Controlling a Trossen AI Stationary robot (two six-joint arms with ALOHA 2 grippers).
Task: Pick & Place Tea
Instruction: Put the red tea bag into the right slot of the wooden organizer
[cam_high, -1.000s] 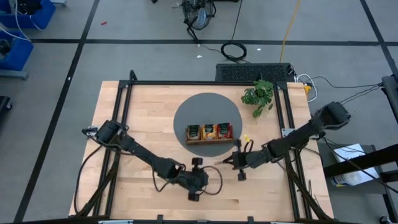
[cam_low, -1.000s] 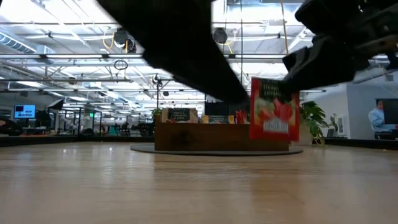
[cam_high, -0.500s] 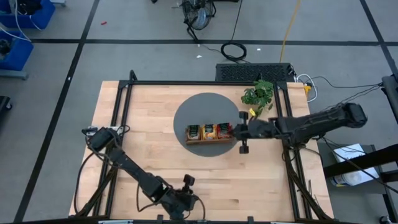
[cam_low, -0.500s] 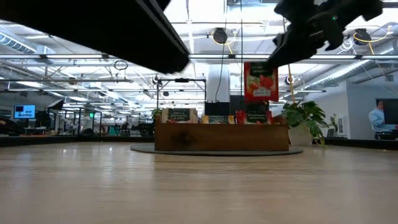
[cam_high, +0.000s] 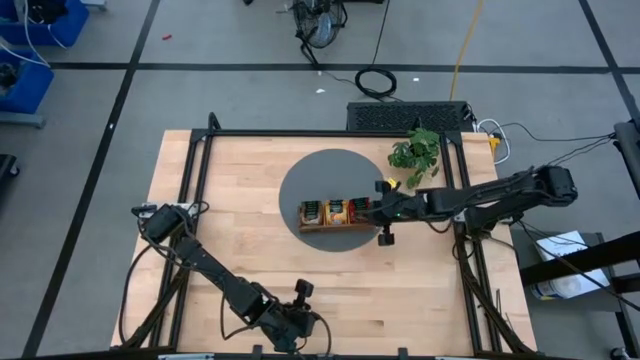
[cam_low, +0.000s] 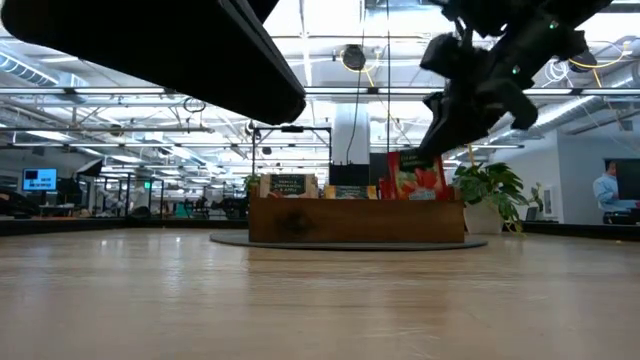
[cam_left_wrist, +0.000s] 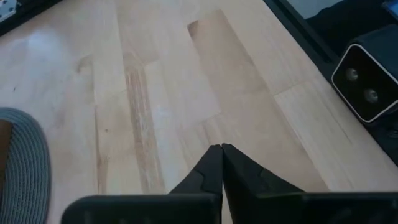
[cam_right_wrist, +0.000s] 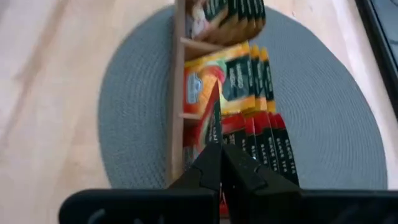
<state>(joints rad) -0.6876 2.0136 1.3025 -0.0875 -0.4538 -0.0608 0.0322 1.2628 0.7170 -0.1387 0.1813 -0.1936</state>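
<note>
A long wooden tray (cam_high: 335, 228) sits on a round grey mat (cam_high: 320, 170). Tea sachets stand upright in its three compartments: tan (cam_right_wrist: 233, 15), orange-yellow (cam_right_wrist: 230, 74) and red (cam_right_wrist: 273, 149). My right gripper (cam_low: 432, 148) reaches in from the table's right, over the tray's right compartment, and is shut on one red sachet (cam_low: 413, 178). The tray's wall hides that sachet's lower end in the low view. My left gripper (cam_left_wrist: 222, 148) is shut with nothing in it, low over bare wood near the table's near edge (cam_high: 312, 332). My right gripper pinches the red sachet by its upper edge (cam_right_wrist: 215, 127) between its two fingers. The fingers slant down from the table's right. The sachet hangs upright below them, its lower part down in the right compartment beside the other red sachets; whether it rests there, I cannot tell.
A small potted plant (cam_high: 415, 152) stands at the table's far right, just behind my right arm. A white-rimmed, black-faced camera (cam_left_wrist: 367, 81) sits at the near edge close to my left gripper. Bare wood lies left of and in front of the mat.
My right gripper has carried the red sachet from the near right of the table up and toward the far edge to the tray, then lowered it into the right compartment. My left arm has swung back toward the table's near edge.
</note>
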